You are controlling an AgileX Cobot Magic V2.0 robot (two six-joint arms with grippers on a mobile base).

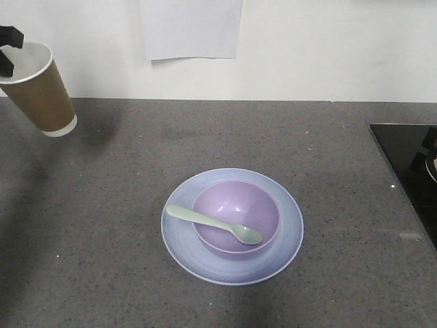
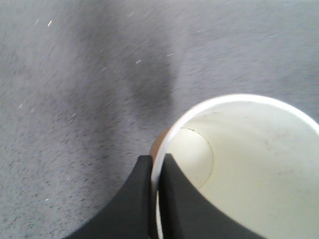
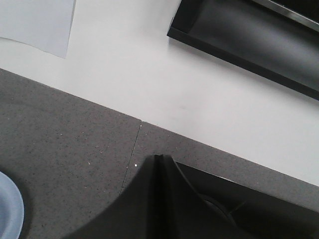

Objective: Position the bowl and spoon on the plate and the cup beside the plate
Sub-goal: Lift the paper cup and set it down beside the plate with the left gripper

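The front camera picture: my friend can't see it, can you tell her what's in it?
A purple bowl sits on a pale blue plate on a grey counter, with a mint spoon resting across the bowl. At far left, the left hand holds a brown paper cup tilted in the air.

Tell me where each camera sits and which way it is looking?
Front view: faces the counter and wall; left gripper holds the cup aloft.
Left wrist view: looks down into the cup; fingers pinch its rim.
Right wrist view: looks across the counter to the wall; closed gripper; plate edge, shared with the front view.
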